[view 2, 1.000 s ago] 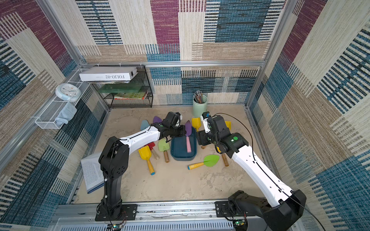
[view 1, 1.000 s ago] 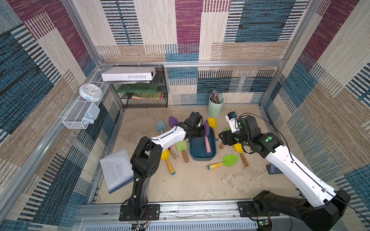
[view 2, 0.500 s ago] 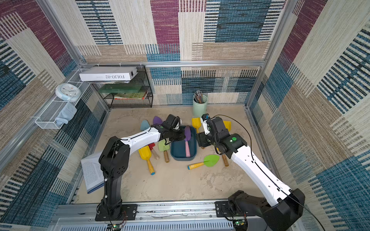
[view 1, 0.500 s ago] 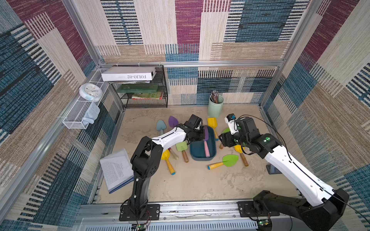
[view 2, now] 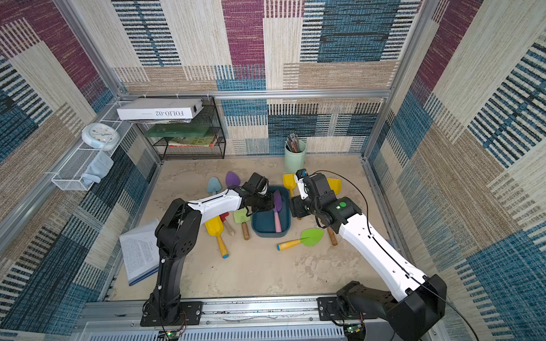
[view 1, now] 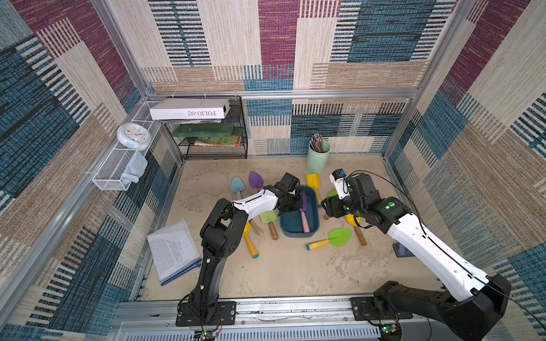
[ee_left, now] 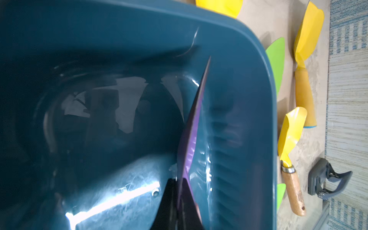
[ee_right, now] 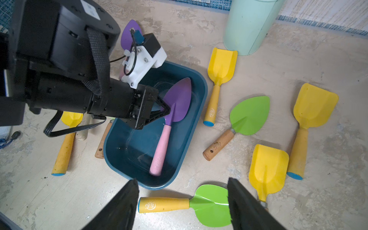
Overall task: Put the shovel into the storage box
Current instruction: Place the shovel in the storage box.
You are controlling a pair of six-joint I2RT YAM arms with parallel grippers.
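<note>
Book (view 1: pixel 174 251): lies open at the near left of the bench (view 1: pixel 280 271), well apart from the work.
Green shovel (ee_right: pixel 209 205): lies flat on the bench just beside the box's near end; nothing touches it.
Right claw (ee_right: pixel 181 180): is held wide open above that green shovel; nothing is gripped.
Storage box (view 1: pixel 297 234): stands mid-bench, with loose shovels scattered around it.
Shovel (ee_right: pixel 178 103): the purple-bladed, pink-handled one is seen inside the box, its handle end down on the box floor toward the near wall and its blade toward the far end.
Left claw (ee_left: pixel 179 181): is closed on the edge of the purple blade, reached in over the box's rim.
Cup (view 1: pixel 318 158): stands by the far wall, clear of both arms.
Change: a second ago the blade was carried up by the far rim; it has since been drawn nearer and lowered, so the whole shovel now sits within the walls.
Meaning: the placing is judged all but done; only the release and a clean withdrawal appear to be left.
Risk: the blade could be dragged back out if the claw is lifted before it is opened.
</note>
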